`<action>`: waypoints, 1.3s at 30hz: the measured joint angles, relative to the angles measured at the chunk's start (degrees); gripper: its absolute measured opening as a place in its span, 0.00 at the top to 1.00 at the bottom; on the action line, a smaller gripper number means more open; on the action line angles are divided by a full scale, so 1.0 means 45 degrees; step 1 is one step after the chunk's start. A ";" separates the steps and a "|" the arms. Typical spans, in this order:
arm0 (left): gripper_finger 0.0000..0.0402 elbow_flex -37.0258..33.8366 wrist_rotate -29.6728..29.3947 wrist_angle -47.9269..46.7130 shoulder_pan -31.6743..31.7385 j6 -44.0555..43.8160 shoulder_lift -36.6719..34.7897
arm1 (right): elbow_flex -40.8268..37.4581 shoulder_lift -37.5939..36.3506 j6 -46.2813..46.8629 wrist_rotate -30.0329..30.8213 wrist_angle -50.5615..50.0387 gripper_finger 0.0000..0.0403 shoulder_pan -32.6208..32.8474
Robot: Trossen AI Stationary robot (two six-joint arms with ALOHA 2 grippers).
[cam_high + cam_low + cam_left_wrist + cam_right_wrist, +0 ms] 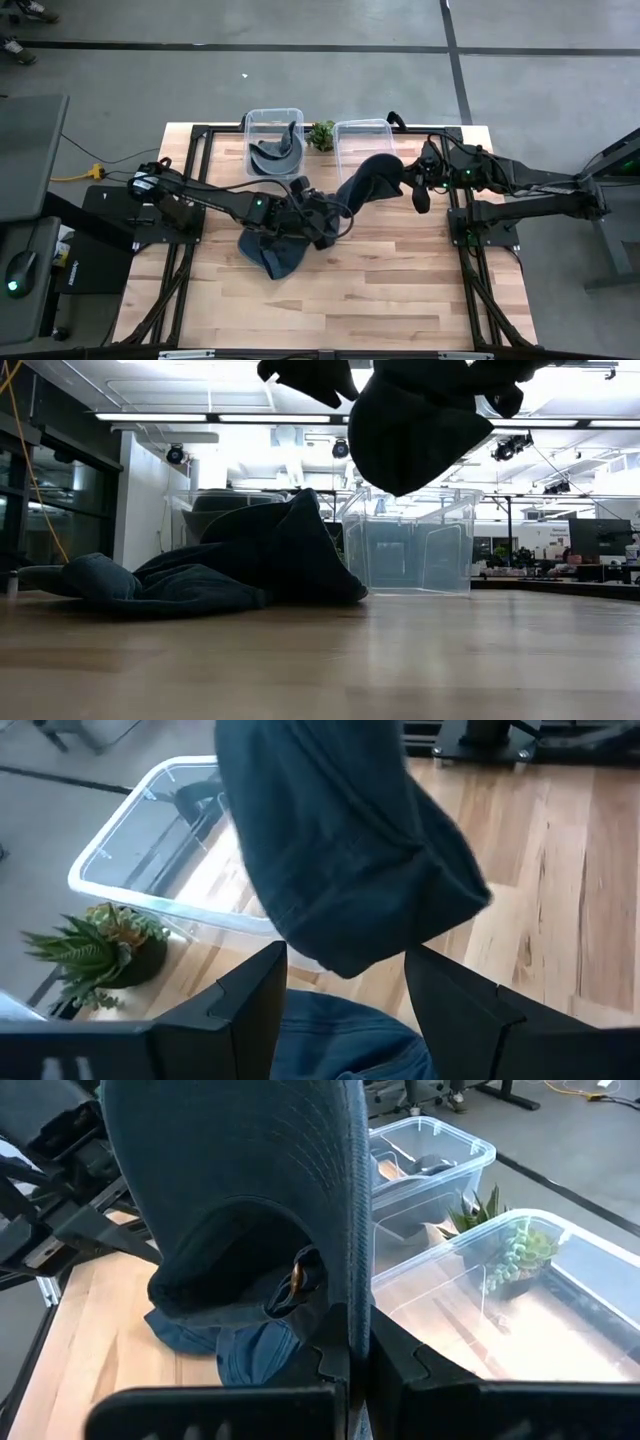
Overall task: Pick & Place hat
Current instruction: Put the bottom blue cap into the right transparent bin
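A dark blue hat (368,180) hangs lifted in my right gripper (410,186), just on the near side of the empty clear bin (362,140). In the low view the hat (415,420) hangs well above the table. A pile of several more dark blue hats (272,248) lies on the table at its middle. My left gripper (335,226) is open at the right end of that pile, with one blue hat (340,1040) under its fingers; I cannot tell whether it touches it. The left clear bin (274,140) holds more than one grey hat (272,155). My right gripper (350,1348) is shut on the hat's stitched brim (356,1270), pinching its edge between the two fingers. It comes in level from the table's right side. The hat is lifted clear, and its crown with the brass buckle (297,1282) reaches out past the fingers toward the left arm.
A small potted plant (322,133) stands between the two bins at the far edge. Black frame bars (195,190) run along the table's left and right sides. Bare wood (400,290) lies near and to the right of the pile.
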 joint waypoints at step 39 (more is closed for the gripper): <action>0.08 0.0037 -0.2294 0.1105 -0.0084 0.2500 0.1374 | 0.0826 -0.0010 -0.0452 0.0665 -0.0583 0.99 0.0000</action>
